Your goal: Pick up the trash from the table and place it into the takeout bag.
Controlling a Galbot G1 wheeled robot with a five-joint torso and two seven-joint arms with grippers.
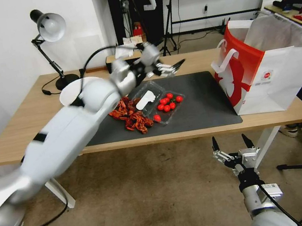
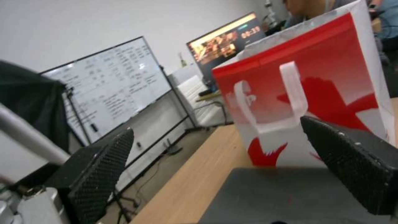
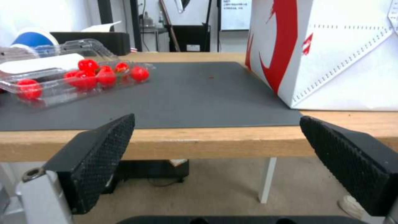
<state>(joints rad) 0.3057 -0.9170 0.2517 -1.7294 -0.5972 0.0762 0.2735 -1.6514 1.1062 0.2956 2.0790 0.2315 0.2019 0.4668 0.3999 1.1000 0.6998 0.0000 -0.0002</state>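
Left arm reaches across the long light-wood worktop [image 1: 27,114]. Left pincer [image 1: 171,67] hangs above the far edge of the dark grey rectangular mat [image 1: 203,104], fingers wide apart, holding nothing, pointed toward the stiff white paper takeout bag with red side panel [image 1: 267,70]. Bag stands upright at the mat's right end, mouth open, white handles against the red panel.

On the mat's middle part: clear plastic clamshell tray [image 1: 157,102], lid open, with red cherry tomatoes [image 1: 168,102] inside and a white scrap on it; one tomato in its near left corner. Pile of red crayfish shells [image 1: 130,116] touching the tray's left side.

Right pincer [image 1: 233,145] low before the worktop's near edge, fingers wide apart, empty.
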